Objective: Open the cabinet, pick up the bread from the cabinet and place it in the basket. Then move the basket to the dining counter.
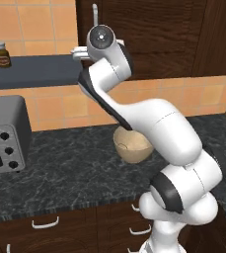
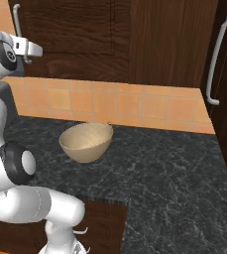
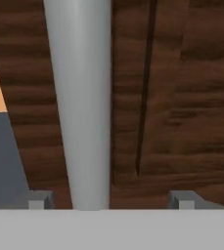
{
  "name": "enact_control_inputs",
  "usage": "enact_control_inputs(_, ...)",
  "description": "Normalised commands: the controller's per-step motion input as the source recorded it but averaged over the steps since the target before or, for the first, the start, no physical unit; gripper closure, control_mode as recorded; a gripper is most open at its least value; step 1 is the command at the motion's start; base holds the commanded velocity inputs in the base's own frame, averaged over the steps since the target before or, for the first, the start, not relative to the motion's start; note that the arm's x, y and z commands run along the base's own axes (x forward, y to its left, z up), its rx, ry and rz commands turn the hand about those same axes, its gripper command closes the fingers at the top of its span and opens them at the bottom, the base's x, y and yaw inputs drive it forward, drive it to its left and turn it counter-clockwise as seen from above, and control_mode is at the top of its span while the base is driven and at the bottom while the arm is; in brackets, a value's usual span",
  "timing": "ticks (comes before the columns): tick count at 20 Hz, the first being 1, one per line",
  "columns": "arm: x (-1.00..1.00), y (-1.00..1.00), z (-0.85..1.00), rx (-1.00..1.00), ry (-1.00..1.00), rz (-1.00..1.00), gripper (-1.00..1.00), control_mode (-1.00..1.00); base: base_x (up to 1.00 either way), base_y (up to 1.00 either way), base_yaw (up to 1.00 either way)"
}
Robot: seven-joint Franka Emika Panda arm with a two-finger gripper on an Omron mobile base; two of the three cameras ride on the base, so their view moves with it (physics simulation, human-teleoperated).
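The pincer [image 3: 108, 200] stands wide, gripping nothing, astride the cabinet [image 3: 182, 97] door's handle [image 3: 81, 107] — off-centre, so closing could nudge it and slip — basket [image 2: 86, 142] waits on the surface.

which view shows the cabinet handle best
The hand view: the handle runs large and close between the gripper fingertips. The left base view shows its top end above the wrist; the right base view shows a short curved stretch.

A toaster oven [image 1: 3, 134] and jar [image 1: 3, 54] sit left.
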Motion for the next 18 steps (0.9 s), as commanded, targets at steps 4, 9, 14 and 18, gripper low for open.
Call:
enact_control_inputs(4,0.43,-0.04,-0.04,0.00,-0.01,0.00,1.00,-1.00,0.00,0.00,0.00)
enact_control_inputs(9,-0.08,-0.24,0.00,0.00,0.00,0.00,1.00,-1.00,0.00,0.00,0.00)
enact_control_inputs(14,-0.77,-0.28,0.00,0.00,0.01,0.00,1.00,-1.00,0.00,0.00,0.00)
enact_control_inputs(18,-1.00,-0.29,0.00,0.00,0.00,0.00,1.00,-1.00,0.00,0.00,0.00)
